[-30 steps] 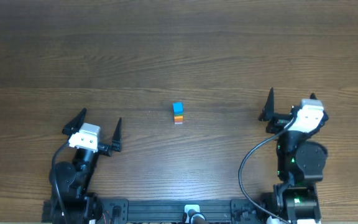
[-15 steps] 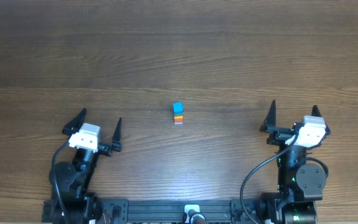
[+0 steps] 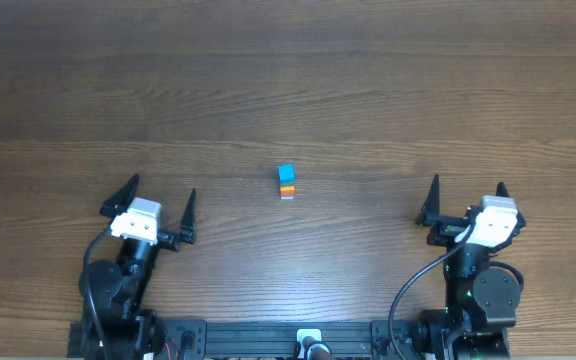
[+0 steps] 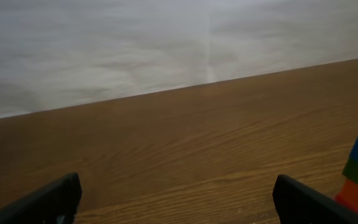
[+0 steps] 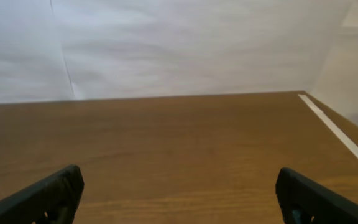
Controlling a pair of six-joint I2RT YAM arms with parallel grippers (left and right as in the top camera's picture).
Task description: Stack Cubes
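blue-topped cube stack (image 3: pixel 286 183), seemingly four high, between left gripper (image 3: pixel 160 190), right gripper (image 3: pixel 467 185)

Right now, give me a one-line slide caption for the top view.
Cube stack, blue on top, stands on the table between the open left hand and open right hand.

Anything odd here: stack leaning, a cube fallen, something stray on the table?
Nothing stands out. The cube stack stands upright on the table, blue cube on top, no loose cube near it. The left gripper and right gripper are open, both apart from it.
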